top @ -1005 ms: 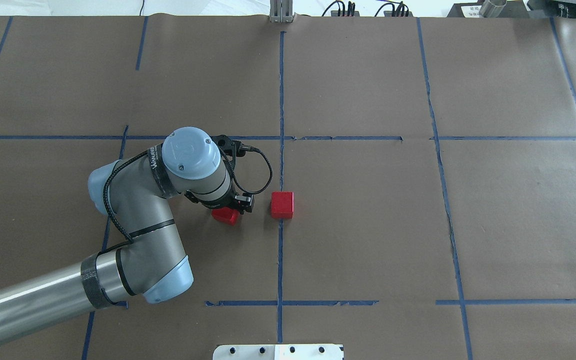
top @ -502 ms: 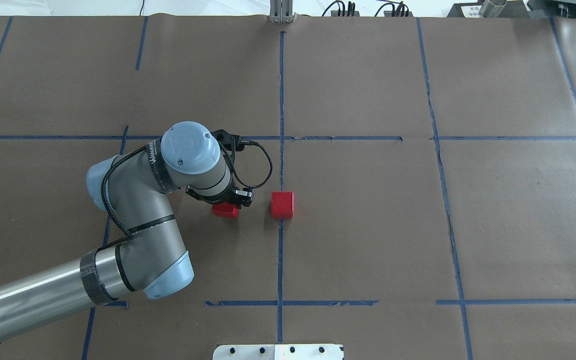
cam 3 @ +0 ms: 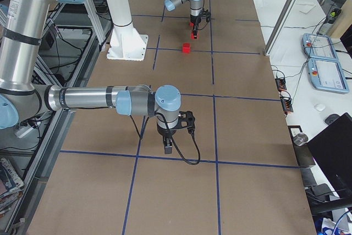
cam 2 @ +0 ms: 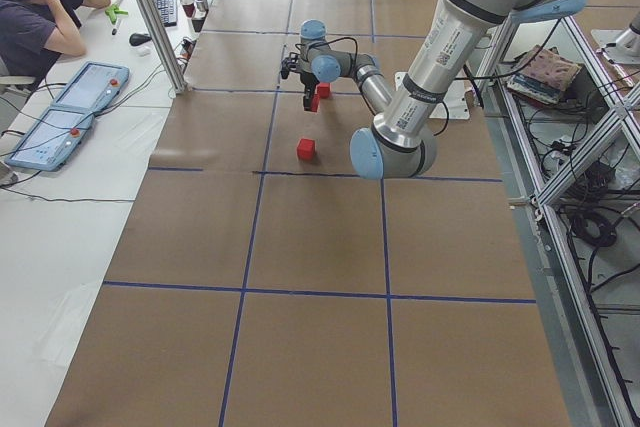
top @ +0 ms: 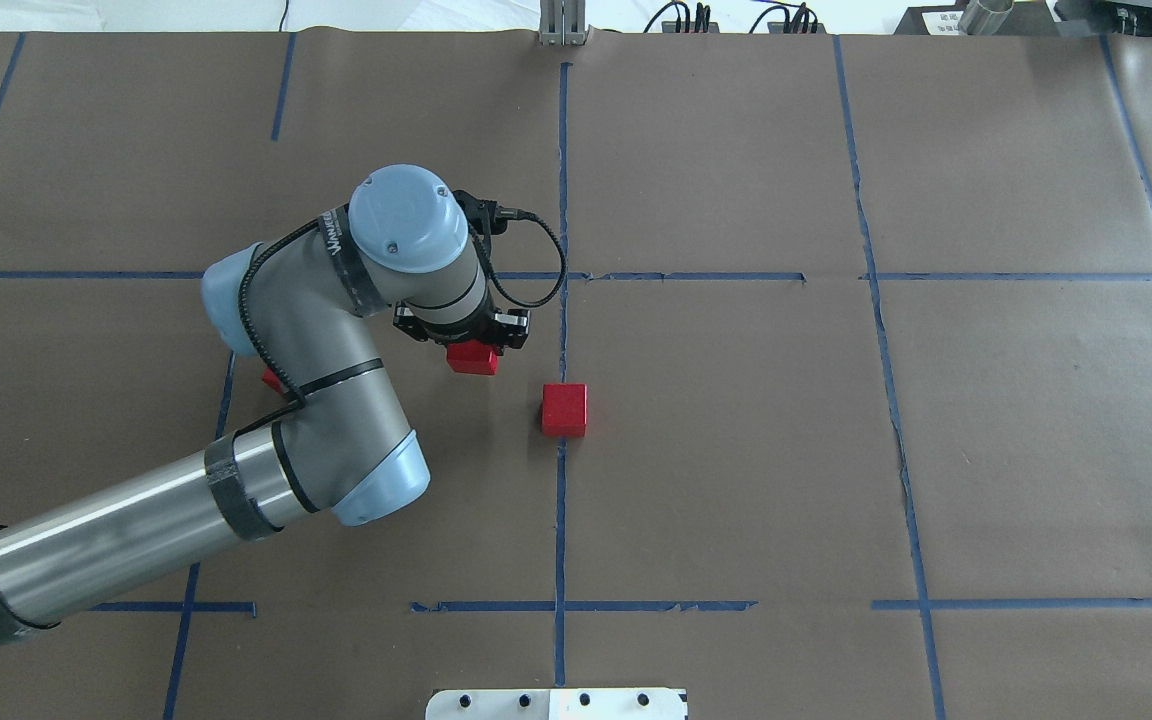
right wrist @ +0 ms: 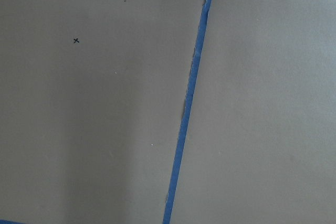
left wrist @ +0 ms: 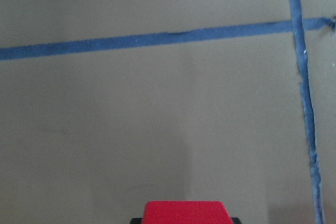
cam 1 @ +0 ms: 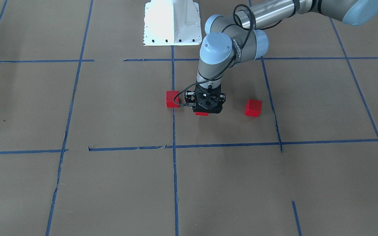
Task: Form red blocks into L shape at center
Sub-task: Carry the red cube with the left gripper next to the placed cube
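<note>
My left gripper (top: pixel 472 342) is shut on a red block (top: pixel 473 359) and holds it above the paper, left of the vertical blue tape line. The block shows under the gripper (cam 1: pixel 205 109) in the front view (cam 1: pixel 201 113) and at the bottom of the left wrist view (left wrist: pixel 182 212). A second red block (top: pixel 564 410) sits on the blue line in the center cell (top: pixel 726 450). A third red block (cam 1: pixel 253 108) rests farther toward my left side, mostly hidden by the arm in the overhead view (top: pixel 272 380). My right gripper (cam 3: pixel 168 146) shows only in the exterior right view; I cannot tell if it is open.
The white robot base (cam 1: pixel 172 23) stands at the near table edge. Blue tape lines split the brown paper into cells. A person (cam 2: pixel 40 17) sits at a desk beyond the table's far side. The right wrist view shows only paper and tape (right wrist: pixel 189 108).
My left gripper has risen with the red block in it and moved away from the robot's base. The arm's shift uncovered part of the third block. The block on the blue line stayed put.
</note>
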Controlling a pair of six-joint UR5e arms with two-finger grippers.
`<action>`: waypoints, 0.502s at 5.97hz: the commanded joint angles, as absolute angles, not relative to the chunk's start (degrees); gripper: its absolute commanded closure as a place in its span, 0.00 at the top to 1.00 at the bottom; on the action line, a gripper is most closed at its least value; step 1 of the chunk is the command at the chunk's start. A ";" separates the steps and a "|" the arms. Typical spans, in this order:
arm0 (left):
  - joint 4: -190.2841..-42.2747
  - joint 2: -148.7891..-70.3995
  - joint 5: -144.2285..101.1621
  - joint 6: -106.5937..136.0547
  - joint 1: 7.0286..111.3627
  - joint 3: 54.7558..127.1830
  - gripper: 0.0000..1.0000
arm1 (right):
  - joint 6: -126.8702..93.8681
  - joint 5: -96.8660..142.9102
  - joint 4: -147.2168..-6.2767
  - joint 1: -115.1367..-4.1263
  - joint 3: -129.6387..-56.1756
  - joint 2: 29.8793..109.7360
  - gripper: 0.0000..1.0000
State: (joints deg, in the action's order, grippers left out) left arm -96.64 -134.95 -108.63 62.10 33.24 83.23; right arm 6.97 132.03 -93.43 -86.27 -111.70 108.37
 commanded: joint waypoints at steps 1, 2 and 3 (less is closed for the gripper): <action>-96.86 -142.52 -108.63 64.14 33.49 74.83 0.00 | 6.94 132.01 -93.43 -86.22 -111.62 108.37 1.00; -97.12 -146.91 -108.63 65.73 33.05 69.05 0.00 | 7.03 131.92 -93.34 -86.22 -111.62 108.28 1.00; -96.95 -147.65 -108.63 66.00 32.52 68.04 0.00 | 7.03 131.92 -93.34 -86.22 -111.62 108.28 1.00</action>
